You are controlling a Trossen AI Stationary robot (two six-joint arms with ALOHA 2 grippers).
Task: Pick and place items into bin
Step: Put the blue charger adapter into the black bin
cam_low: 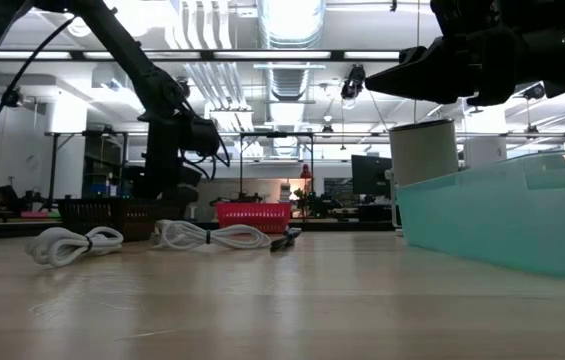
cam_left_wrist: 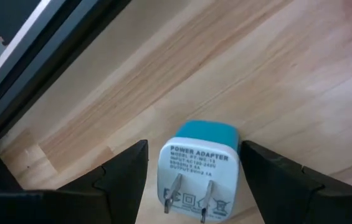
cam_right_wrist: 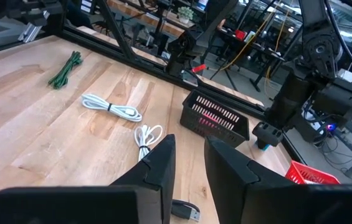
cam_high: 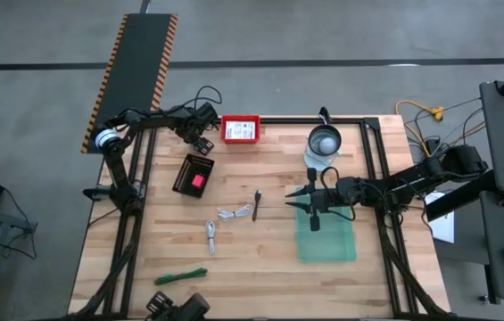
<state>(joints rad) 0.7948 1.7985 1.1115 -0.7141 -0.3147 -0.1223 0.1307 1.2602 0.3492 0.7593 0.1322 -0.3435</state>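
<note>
My left gripper is open at the table's far left, low over a teal and white power adapter that lies flat on the wood; its fingers stand on either side without touching. It sits between the red bin and the black basket. My right gripper is nearly shut and empty, held above the far edge of the teal bin. Two white coiled cables, a short black USB cable and a green tie lie loose on the table.
A white cup stands just beyond the teal bin. The black basket holds something pink. The red bin holds white printed cards. A black frame runs along the table's left, far and right sides. Bare wood lies near the green tie.
</note>
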